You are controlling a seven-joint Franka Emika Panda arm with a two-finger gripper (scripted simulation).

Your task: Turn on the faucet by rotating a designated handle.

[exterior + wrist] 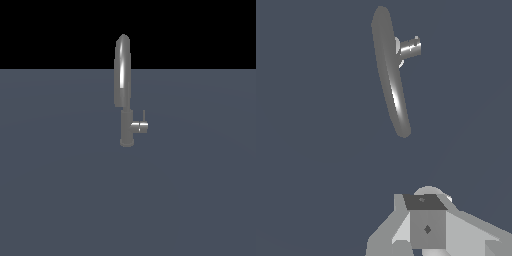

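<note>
The faucet (123, 75) is a tall grey metal tap with a high arched spout, standing on a flat grey-blue surface in the middle of the exterior view. The handle (139, 126) is a short metal stub low on the column, pointing to the exterior view's right, with a thin pin rod standing up from it. In the wrist view I look down on the faucet (391, 75) with the handle (410, 48) sticking out beside it. My gripper (425, 202) shows only in the wrist view, well apart from the faucet. Its fingers read as one block with no gap, holding nothing.
The grey-blue surface (60, 190) spreads flat around the faucet, with a black background above its far edge. The arm does not show in the exterior view. White parts of my hand (471, 235) frame the fingers in the wrist view.
</note>
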